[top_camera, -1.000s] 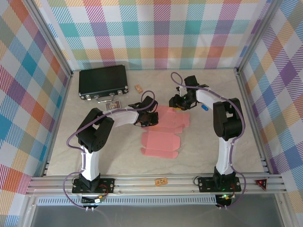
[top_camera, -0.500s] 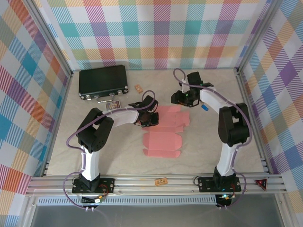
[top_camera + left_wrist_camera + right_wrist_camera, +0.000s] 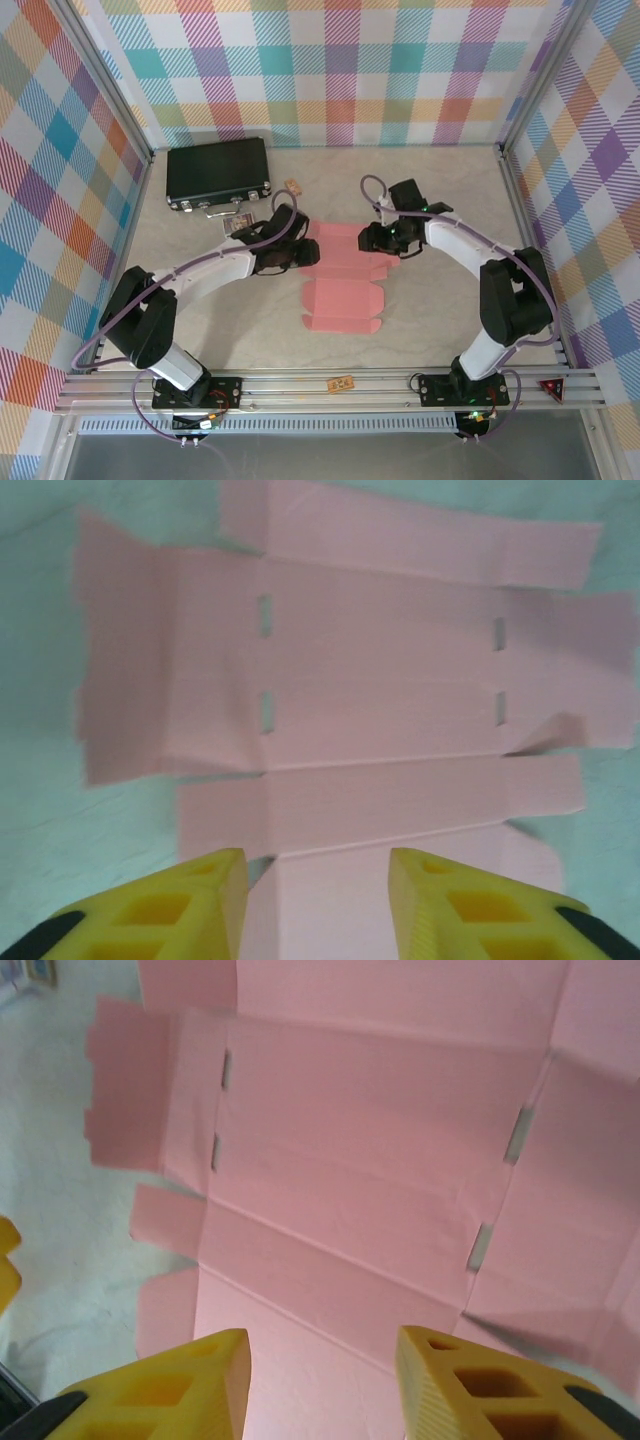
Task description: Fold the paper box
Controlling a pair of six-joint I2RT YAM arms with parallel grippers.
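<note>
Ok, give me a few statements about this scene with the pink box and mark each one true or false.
The box lies flat and unfolded on the table. True.
The left pincer is clamped on a flap. False: it is open over the box, gripping nothing.
The black case sits at the far left. True.
The case rests on the box. False: they lie apart.
The right pincer is open. True.
</note>
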